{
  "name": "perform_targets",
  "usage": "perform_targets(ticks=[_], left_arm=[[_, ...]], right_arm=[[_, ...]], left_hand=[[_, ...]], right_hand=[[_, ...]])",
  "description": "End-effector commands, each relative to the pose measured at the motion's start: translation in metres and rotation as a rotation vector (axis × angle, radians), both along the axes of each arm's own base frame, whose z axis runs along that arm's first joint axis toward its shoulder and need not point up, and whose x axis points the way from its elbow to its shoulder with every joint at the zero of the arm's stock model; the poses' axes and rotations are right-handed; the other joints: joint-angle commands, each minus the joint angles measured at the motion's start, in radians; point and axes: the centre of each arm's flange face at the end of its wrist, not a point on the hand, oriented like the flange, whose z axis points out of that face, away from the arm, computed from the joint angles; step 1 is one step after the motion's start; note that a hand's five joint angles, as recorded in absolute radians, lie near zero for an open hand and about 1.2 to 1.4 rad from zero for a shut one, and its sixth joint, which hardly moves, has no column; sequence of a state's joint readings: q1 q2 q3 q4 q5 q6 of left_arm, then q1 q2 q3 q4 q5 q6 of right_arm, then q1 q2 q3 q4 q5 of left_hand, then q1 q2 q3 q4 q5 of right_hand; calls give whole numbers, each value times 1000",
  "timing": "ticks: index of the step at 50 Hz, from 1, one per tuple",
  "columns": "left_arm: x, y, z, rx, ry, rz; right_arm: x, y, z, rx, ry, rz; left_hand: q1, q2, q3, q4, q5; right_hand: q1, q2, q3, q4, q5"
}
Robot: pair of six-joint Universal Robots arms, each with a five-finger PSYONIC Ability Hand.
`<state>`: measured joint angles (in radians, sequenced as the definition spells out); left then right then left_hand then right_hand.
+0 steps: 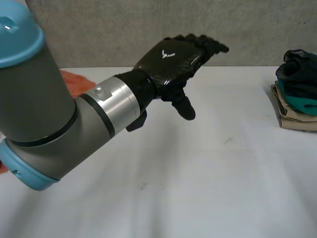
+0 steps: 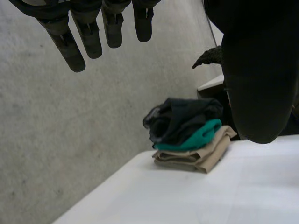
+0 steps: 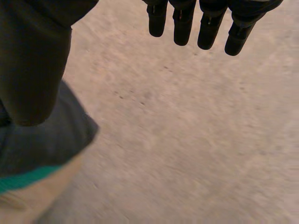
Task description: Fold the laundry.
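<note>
White worktop (image 1: 198, 173) carries a folded stack (image 1: 297, 94) at its right edge; left hand (image 1: 173, 59) and right hand (image 3: 208, 28) released, empty; I judge the next step: fetch the orange cloth (image 1: 74, 82), probably unfolded, beside the left arm (image 1: 44, 114).

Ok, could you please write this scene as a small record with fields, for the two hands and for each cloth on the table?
left hand: open, fingers straight, held above the white table
right hand: open, fingers straight, the stack beside its thumb
stack, bottom: beige folded cloth, at the table's right edge
stack, middle: teal cloth
stack, top: dark bunched cloth
orange cloth: on the table, partly hidden behind the left arm
</note>
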<state>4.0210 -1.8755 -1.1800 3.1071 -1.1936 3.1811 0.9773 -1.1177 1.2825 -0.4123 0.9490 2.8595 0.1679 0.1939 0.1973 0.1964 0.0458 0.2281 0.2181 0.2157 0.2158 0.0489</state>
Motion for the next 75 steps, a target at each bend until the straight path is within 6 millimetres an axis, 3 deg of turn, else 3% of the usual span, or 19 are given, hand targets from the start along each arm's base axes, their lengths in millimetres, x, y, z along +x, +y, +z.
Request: perform_targets(ticks=[1, 6, 12, 16, 21, 24, 28, 32, 37, 43, 46, 48, 52, 58, 61, 66, 69, 70, 75], left_arm=[[6, 9, 32, -82, 71, -2], [22, 8, 73, -170, 158, 82], [66, -40, 88, -215, 174, 397], [110, -93, 70, -250, 62, 608], [157, -171, -6, -199, -191, 775], [171, -198, -41, -172, -276, 802], [202, -244, -105, -146, -381, 803], [223, -269, -149, -130, -409, 776], [237, -288, -189, -91, -425, 780], [244, -299, -212, -76, -435, 791], [246, -305, -217, -87, -433, 795], [246, -308, -215, -109, -422, 797], [249, -321, -209, -201, -398, 852], [249, -322, -206, -229, -399, 925], [234, -311, -194, -221, -390, 925], [169, -261, -109, -300, -241, 821], [135, -232, -81, -299, -145, 749], [109, -210, -60, -292, -65, 699], [52, -139, -5, -273, 136, 556]], right_arm=[[10, 17, 52, -80, 90, -160], [96, 31, 88, -229, 127, 42], [188, 72, 77, -310, 170, 325], [236, 106, 42, -240, 167, 496], [274, 147, -6, -100, 167, 618], [292, 170, -30, -10, 193, 678], [296, 184, -51, 92, 211, 691], [293, 187, -65, 169, 214, 677], [293, 191, -77, 223, 200, 687], [293, 193, -83, 250, 187, 695], [293, 192, -84, 248, 190, 693], [293, 192, -84, 251, 193, 693], [292, 191, -89, 266, 192, 687], [287, 187, -90, 276, 182, 668], [286, 186, -91, 277, 176, 665], [281, 181, -88, 266, 171, 643], [278, 179, -87, 267, 166, 620], [277, 178, -87, 266, 164, 609], [271, 171, -82, 267, 138, 528]], left_hand=[[60, 34, 31, 32, 8], [57, 31, 28, 29, 5], [40, 14, 10, 11, -13], [34, 8, 5, 5, -19], [31, 5, 2, 2, -21], [28, 2, -1, 0, -24], [28, 2, -1, 0, -24], [31, 5, 2, 2, -22], [37, 11, 7, 8, -16], [66, 40, 37, 38, 14], [402, 376, 373, 374, 350], [900, 874, 870, 871, 847], [1227, 1201, 1198, 1199, 1175], [1228, 1202, 1199, 1200, 1176], [1228, 1202, 1199, 1200, 1176], [1228, 1202, 1199, 1200, 1176], [1228, 1202, 1199, 1200, 1176], [1228, 1202, 1199, 1200, 1176], [1228, 1202, 1199, 1200, 1176]], right_hand=[[-54, -44, -41, -41, -49], [-54, -44, -41, -41, -49], [-54, -44, -41, -41, -49], [-54, -44, -41, -41, -49], [-54, -44, -41, -41, -49], [-54, -44, -41, -41, -49], [-54, -44, -41, -41, -49], [-54, -44, -41, -41, -49], [-54, -44, -41, -41, -49], [-54, -44, -41, -41, -49], [-54, -44, -41, -41, -49], [-54, -44, -41, -41, -49], [-54, -44, -41, -41, -49], [-54, -44, -41, -41, -49], [-54, -44, -41, -41, -49], [-54, -44, -41, -41, -49], [-54, -44, -41, -41, -49], [-54, -44, -41, -41, -49], [-54, -44, -41, -41, -49]])
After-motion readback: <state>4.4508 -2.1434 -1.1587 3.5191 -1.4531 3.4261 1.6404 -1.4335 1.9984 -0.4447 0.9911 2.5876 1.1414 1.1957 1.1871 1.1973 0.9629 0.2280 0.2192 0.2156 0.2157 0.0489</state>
